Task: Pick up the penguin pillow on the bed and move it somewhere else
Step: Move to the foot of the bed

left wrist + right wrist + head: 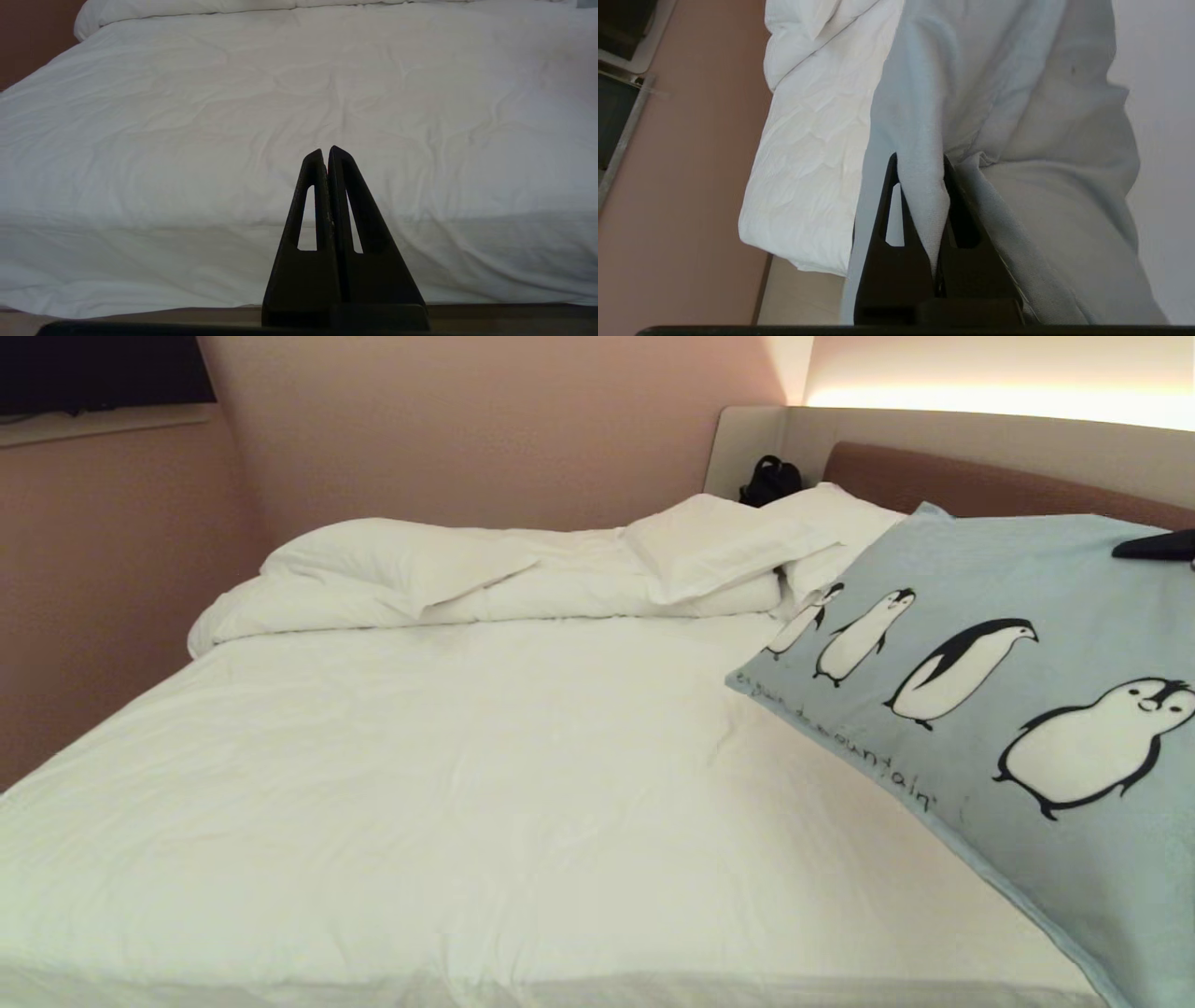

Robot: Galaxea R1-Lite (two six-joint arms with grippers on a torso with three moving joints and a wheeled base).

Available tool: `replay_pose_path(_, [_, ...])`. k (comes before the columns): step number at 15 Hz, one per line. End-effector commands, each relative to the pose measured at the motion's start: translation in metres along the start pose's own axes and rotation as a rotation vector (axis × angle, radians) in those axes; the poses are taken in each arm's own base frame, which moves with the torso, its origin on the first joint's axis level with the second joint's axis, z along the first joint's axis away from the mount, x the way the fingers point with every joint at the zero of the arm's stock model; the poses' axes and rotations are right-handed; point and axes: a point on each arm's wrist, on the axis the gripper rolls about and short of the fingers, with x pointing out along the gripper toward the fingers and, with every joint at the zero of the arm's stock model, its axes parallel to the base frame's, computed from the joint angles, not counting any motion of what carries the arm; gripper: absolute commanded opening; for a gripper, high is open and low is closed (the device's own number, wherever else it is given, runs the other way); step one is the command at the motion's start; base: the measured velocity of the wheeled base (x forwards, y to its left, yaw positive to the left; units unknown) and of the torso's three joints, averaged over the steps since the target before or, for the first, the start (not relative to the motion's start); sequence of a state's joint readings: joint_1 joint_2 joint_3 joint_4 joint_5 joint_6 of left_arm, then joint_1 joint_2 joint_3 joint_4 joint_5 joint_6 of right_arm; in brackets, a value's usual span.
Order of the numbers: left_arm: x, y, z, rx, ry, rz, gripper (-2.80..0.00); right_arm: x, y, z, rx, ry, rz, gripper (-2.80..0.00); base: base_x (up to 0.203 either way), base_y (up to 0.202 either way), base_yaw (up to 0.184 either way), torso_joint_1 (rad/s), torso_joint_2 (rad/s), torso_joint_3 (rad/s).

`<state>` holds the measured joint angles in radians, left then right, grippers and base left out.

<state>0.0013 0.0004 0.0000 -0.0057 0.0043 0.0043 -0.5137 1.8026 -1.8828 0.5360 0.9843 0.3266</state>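
Note:
The pale blue-grey penguin pillow (1027,569) stands raised and tilted over the right side of the bed (467,756), its row of penguins facing me. My right gripper (1156,545) shows only as a dark tip at the pillow's upper right edge. In the right wrist view this gripper (920,158) is shut on a fold of the penguin pillow's (994,93) fabric, which hangs from the jaws. My left gripper (325,150) is shut and empty, held low in front of the bed's (233,116) near edge.
A bunched white duvet (373,579) and plain white pillows (719,546) lie along the far side of the bed. A black bag (770,481) sits in the corner by the brown headboard (934,481). A wall (93,616) runs along the left.

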Motion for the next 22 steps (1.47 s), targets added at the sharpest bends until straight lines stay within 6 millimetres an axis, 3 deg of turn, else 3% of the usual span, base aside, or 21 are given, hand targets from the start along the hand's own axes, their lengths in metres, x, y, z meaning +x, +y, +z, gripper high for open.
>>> replay_pose_path(1, [0.0, 0.0, 0.0, 0.0, -0.001, 0.001, -2.8, 0.003, 0.0, -0.001, 0.006, 0.012, 0.011, -2.8, 0.0, 0.197, -0.004, 0.002, 0.0, 0.003])
replay_pose_path(22, [0.0, 0.0, 0.0, 0.0, -0.001, 0.001, -2.8, 0.009, 0.01, -0.004, -0.003, 0.029, 0.038, -2.8, 0.0, 0.197, 0.0, 0.002, 0.0, 0.003])
